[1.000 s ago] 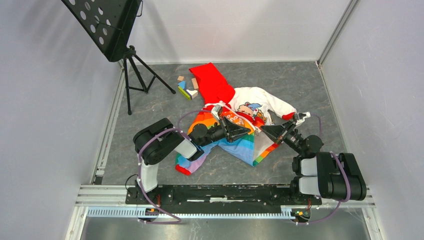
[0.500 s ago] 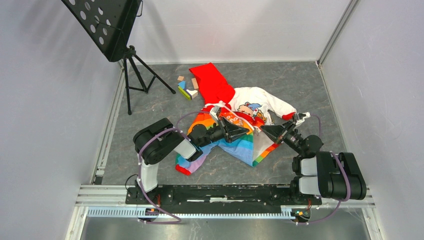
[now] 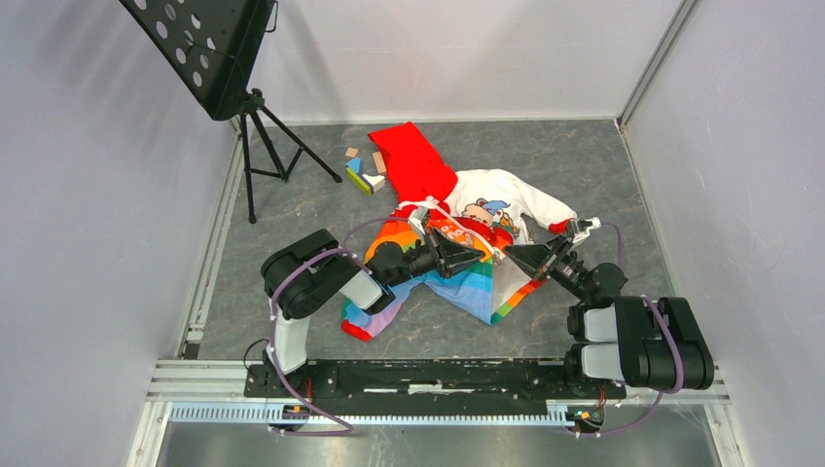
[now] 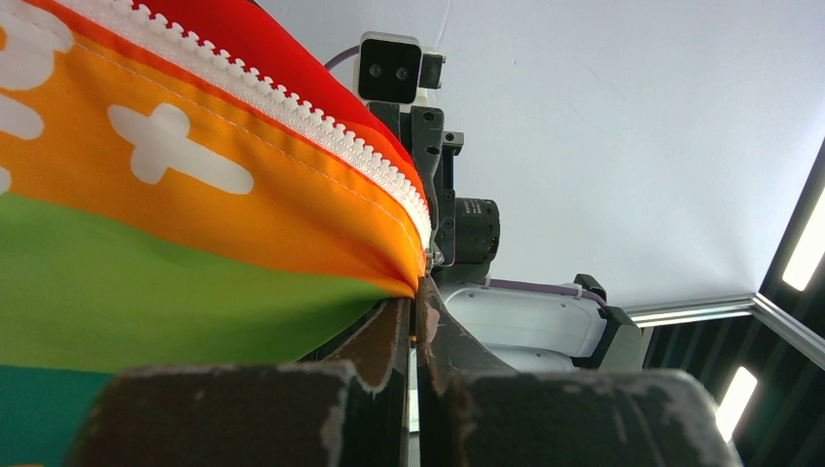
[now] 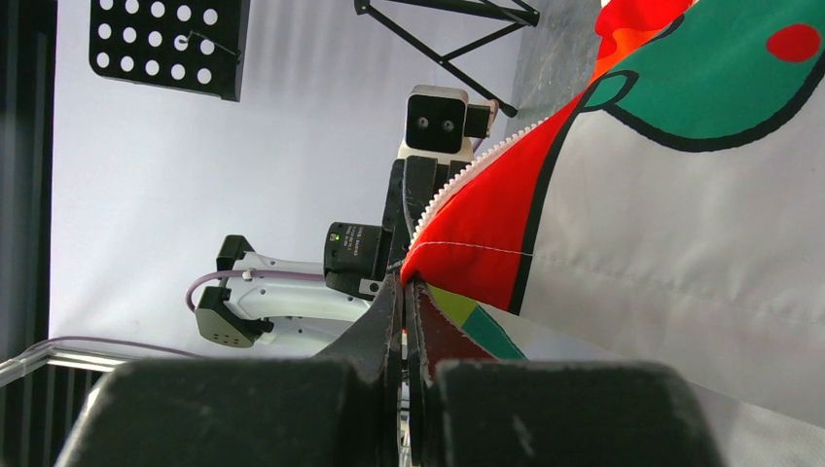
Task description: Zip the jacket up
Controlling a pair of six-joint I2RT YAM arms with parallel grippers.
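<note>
Evidently early going. Gripping the jacket [image 3: 467,209], rumpled on the grey table [image 3: 603,165], at two facing edges: with the left gripper [image 4: 418,297], pressed tight on the orange front edge by the white zipper teeth [image 4: 282,97]; with the right gripper [image 5: 403,282], pinched on the red edge opposite. Apparently nothing zipped: halves apart, yet to be mated and drawn closed.

jacket [image 3: 486,199]: small, crumpled in the middle, white bear panel up, rainbow front bunched and raised.
hood [image 3: 413,161]: red, flat, pointing away.
zipper [image 4: 292,107]: white teeth, undone.
</note>
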